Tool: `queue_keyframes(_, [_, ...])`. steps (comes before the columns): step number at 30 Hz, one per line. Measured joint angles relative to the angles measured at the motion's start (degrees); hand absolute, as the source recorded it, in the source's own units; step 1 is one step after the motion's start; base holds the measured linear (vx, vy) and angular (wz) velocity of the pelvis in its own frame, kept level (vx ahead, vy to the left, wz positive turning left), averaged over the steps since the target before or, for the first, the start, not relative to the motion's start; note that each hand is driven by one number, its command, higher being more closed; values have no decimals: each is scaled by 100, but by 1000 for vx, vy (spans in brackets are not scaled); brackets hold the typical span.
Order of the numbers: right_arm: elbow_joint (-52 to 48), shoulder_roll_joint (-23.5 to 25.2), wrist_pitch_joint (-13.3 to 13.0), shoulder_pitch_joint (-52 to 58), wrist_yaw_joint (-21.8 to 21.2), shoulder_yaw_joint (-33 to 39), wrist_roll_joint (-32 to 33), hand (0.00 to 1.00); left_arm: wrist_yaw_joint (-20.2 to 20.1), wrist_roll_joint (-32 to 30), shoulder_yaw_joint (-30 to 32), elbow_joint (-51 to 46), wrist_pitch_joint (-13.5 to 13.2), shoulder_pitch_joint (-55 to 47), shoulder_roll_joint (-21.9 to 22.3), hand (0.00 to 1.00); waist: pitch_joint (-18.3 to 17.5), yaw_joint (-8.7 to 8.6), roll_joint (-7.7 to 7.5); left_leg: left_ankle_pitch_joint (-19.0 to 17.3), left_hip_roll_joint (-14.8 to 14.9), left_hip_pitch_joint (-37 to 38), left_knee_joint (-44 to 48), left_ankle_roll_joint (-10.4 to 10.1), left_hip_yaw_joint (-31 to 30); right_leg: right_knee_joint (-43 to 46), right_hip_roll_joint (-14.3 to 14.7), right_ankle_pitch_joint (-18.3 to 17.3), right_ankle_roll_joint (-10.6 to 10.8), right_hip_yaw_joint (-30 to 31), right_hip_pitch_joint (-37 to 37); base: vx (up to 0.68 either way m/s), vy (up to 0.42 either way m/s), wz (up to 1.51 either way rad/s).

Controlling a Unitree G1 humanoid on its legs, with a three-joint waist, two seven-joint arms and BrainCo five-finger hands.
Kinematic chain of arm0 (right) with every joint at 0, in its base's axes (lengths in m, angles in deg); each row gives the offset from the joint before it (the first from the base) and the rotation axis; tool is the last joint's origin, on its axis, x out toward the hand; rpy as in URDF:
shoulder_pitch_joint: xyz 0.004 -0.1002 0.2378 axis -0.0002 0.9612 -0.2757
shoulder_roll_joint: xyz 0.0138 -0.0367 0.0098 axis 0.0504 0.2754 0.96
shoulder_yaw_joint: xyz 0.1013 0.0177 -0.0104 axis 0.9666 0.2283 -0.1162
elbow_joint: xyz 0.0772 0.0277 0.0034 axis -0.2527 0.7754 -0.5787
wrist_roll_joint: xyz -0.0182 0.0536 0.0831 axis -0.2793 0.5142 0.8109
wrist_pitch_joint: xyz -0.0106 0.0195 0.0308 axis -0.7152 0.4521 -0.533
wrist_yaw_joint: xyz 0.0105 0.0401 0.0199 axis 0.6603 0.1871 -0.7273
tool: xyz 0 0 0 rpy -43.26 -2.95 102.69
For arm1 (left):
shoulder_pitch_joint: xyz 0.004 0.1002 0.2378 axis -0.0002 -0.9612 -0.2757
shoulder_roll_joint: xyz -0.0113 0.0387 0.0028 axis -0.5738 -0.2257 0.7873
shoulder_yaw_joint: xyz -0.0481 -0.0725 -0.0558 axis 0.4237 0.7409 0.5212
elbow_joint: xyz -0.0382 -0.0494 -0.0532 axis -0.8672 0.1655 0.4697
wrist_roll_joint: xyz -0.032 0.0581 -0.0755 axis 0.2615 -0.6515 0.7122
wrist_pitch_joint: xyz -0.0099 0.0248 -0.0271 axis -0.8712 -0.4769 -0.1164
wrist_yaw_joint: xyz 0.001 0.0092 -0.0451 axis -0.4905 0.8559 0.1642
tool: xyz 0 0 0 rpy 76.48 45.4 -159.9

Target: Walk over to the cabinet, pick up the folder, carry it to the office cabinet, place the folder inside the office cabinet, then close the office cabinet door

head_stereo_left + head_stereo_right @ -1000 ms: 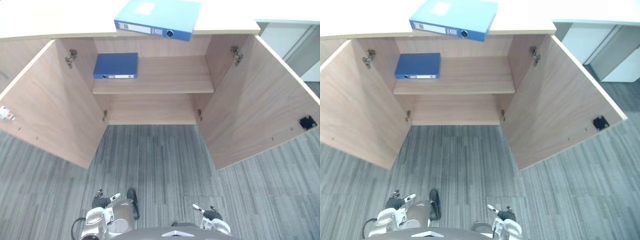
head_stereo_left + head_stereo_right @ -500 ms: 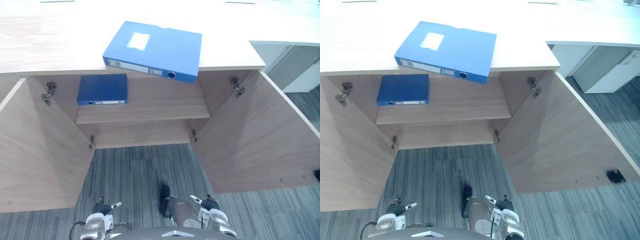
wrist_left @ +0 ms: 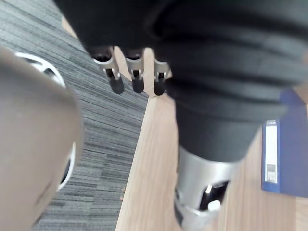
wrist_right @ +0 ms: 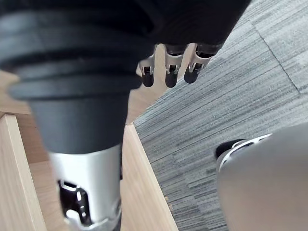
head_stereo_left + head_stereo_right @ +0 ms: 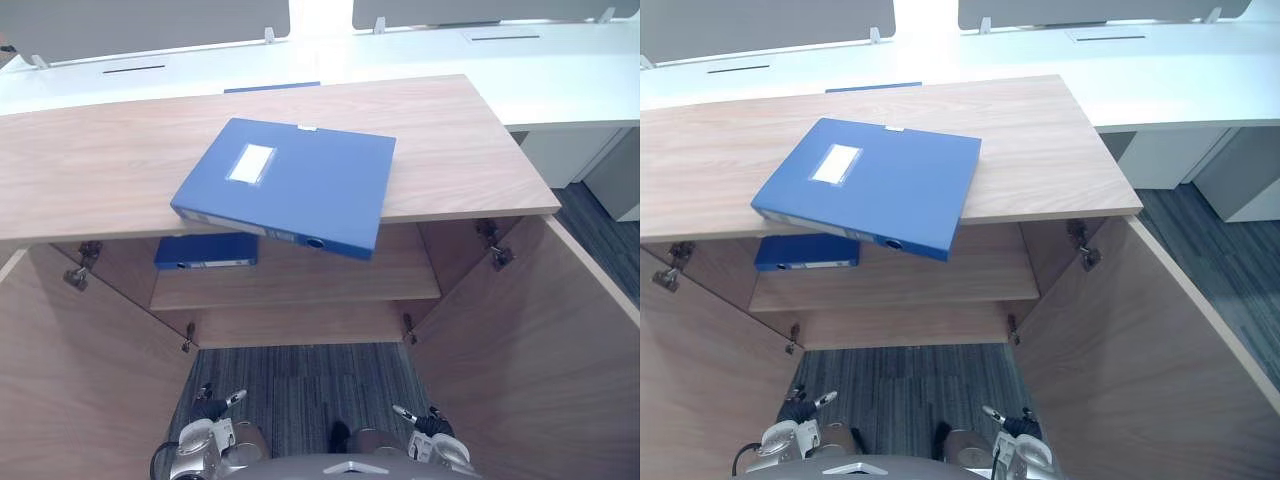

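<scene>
While folder (image 5: 285, 185) overhangs near edge of cabinet top (image 5: 100, 170), left hand (image 5: 212, 408) and right hand (image 5: 425, 422) hang low, well apart from it, fingers relaxed, empty.

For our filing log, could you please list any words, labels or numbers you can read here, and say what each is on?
White label on the cover of the folder lying on the cabinet top: too small to read.
Label strip on that folder's spine: too small to read.
Spine label of the darker folder on the shelf: blurred, unreadable.
Nothing else bears legible text.
</scene>
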Motion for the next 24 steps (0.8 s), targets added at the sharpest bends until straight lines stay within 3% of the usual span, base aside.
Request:
queue_keyframes(1, [-31, 13, -1, 18, 0, 42, 1, 0, 0, -1, -21, 76, 3, 0, 12, 0, -44, -4, 75, 673, -86, 124, -605, 37, -40, 2, 27, -58, 99, 75, 37, 256, 194, -33])
queue_keyframes(2, [-31, 30, -3, 19, -1, 70, -1, 0, -1, 0, -22, 121, 6, 16, 15, 0, -72, -14, 92, 613, -140, 233, -714, 108, -29, -4, 16, -89, 149, 129, 95, 242, 210, -18])
queue_keyframes(4, [-19, 173, -6, 76, 0, 81, -5, 0, -8, -15, -52, 215, 7, 21, -125, 0, -190, -42, -167, 689, -412, 506, -1120, 130, 33, -205, -192, -53, 277, 160, 257, 171, 171, -1])
queue_keyframes(7, [168, 254, -2, 50, -2, 83, -27, 0, -15, -101, -198, 282, 13, 13, -254, 0, -267, -33, -293, 736, -673, 753, -1462, 197, 113, -600, -365, 42, 428, 189, 515, 140, 167, -1])
queue_keyframes(10, [225, 238, -10, 27, -4, 84, -52, 0, -97, -109, -415, 301, 13, -45, -343, 0, -269, -30, -293, 739, -803, 910, -1604, 200, 115, -798, -428, 93, 494, 267, 679, 70, 87, -3])
queue_keyframes(16, [402, 23, -36, -63, -3, 59, -55, 0, -101, -128, -772, 418, 16, -73, -391, 0, -282, -68, -85, 1025, -882, 1078, -2170, 235, 103, -1052, -364, 294, 466, 305, 709, -6, 6, -4])
queue_keyframes(19, [430, -35, -36, -71, -1, -21, -56, 0, -100, -222, -941, 360, 15, -69, -393, 0, -289, -79, -71, 1125, -883, 1223, -2395, 297, 55, -1062, -322, 320, 457, 304, 741, -70, -25, -2])
queue_keyframes(22, [431, -115, -35, -51, 2, -58, -57, 0, -91, -222, -1146, -375, 10, -213, -396, 0, -286, -115, -78, 1166, -936, 1249, -2461, 325, -68, -1114, -342, 366, 482, 286, 766, -110, 4, 8])
queue_keyframes(24, [373, -135, -37, -20, 21, -209, -54, 0, -72, -221, -1272, -1387, -4, -492, -437, 0, -286, -82, -81, 1185, -977, 1202, -2463, 354, -116, -1143, -356, 407, 515, 286, 733, -138, 25, 5])
